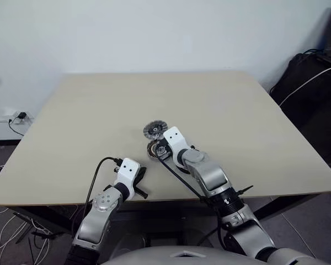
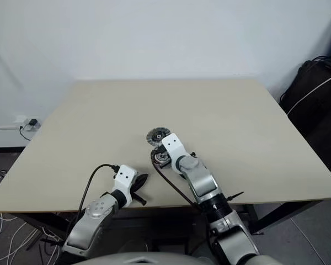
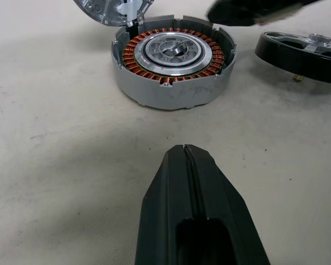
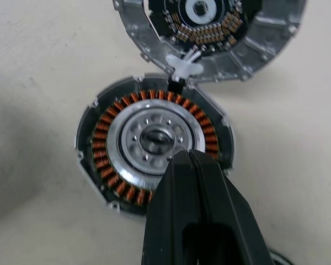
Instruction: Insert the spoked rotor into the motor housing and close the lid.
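The motor housing is a grey round shell with a ring of copper windings around a silver hub, and it lies open on the table. Its lid lies flipped open just beyond it, joined by a white link, with its inner face and electronics up. The spoked rotor, a black disc with a silver hub, lies on the table beside the housing. My right gripper is shut and empty, with its tips over the housing's near rim. My left gripper is shut and empty, a short way back from the housing near the table's front edge.
The beige table stands against a white wall. A black cable runs along my right arm and another loops at my left wrist. Dark bags stand off the table's right side, and wall sockets with cords sit low on the left.
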